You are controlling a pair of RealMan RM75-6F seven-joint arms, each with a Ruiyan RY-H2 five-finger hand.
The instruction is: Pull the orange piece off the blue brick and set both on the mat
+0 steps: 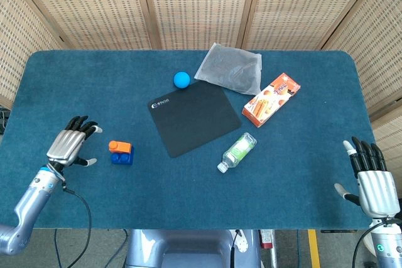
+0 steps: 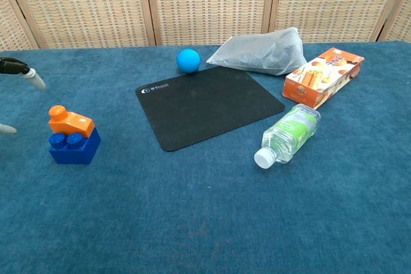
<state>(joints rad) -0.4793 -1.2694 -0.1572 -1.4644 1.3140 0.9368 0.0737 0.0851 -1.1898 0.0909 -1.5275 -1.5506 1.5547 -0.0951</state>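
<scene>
The orange piece [image 1: 119,147] [image 2: 69,120] sits on top of the blue brick [image 1: 122,157] [image 2: 75,145] on the table, left of the black mat [image 1: 194,117] [image 2: 209,104]. My left hand [image 1: 70,143] hovers open just left of the brick, fingers spread, touching nothing; only its fingertips [image 2: 31,79] show at the chest view's left edge. My right hand [image 1: 369,179] stays open at the table's right front edge, far from everything.
A blue ball [image 1: 181,79] lies at the mat's far corner, a grey bag [image 1: 230,69] behind it. An orange snack box [image 1: 271,99] and a lying plastic bottle [image 1: 237,151] sit right of the mat.
</scene>
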